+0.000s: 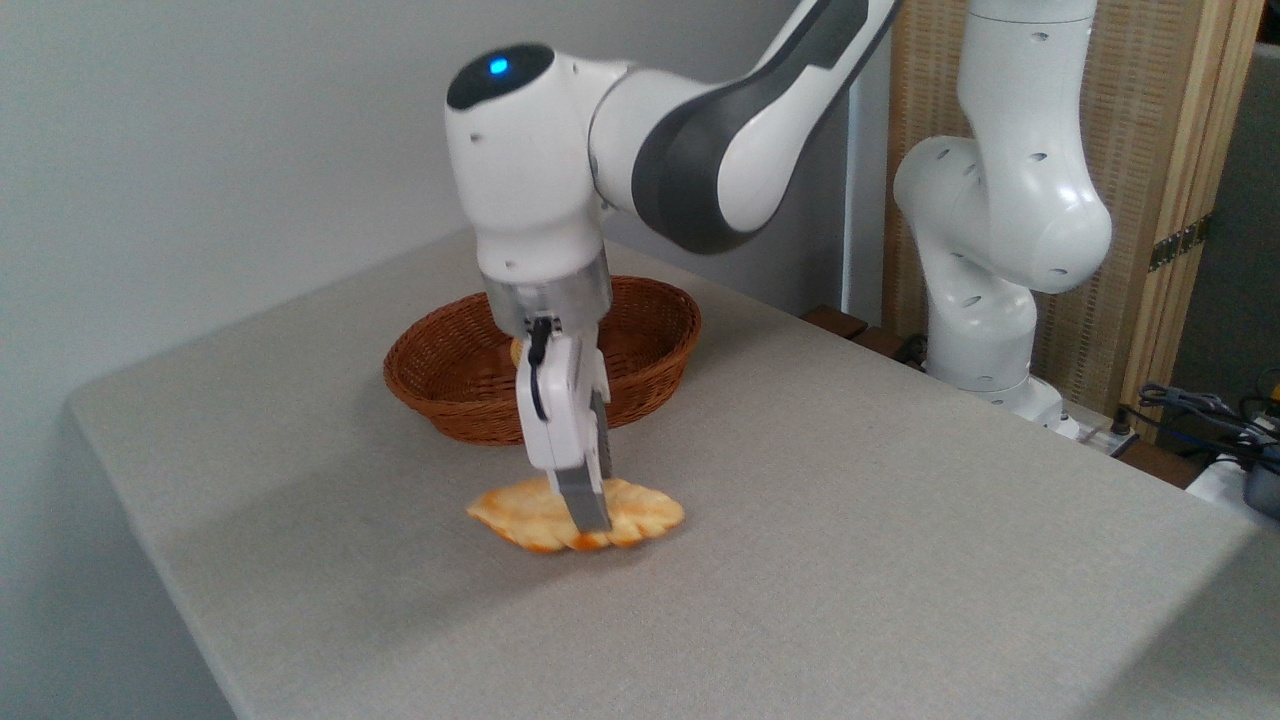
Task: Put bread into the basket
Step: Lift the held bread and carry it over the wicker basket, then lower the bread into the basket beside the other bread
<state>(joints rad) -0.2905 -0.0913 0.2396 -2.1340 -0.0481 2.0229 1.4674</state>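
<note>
One loaf of bread [520, 515] is clamped between the fingers of the gripper [590, 518], which is closed across the loaf near its middle. Gripping there puts roughly equal lengths of loaf on each side, so the flat piece hangs close to level and is less likely to droop or twist out of the grasp. The loaf appears to sit just clear of the table [850, 560]; a soft shadow lies beneath it, though the gap cannot be confirmed from this single view.

The gripper points straight down from the wrist of the arm [720, 130]. A vertical approach suits a thin, flat item lying on a surface, since the fingers can straddle its narrow width from above.

The basket [450, 365] stands behind the gripper, near the back of the table and only a short gap from the loaf. Its open top faces up, so the loaf can be lowered in from above. A small pale-golden item shows inside the basket, just beside the wrist; most of it is hidden and it cannot be identified.

Judged step: lift, prior to carrying the loaf back toward the basket. The loaf must clear the woven rim before release.

Markings: no brand name, label or legible text is visible on the arm, gripper, basket or table. A blue indicator light [497, 67] glows on the dark cap of the wrist joint.
</note>
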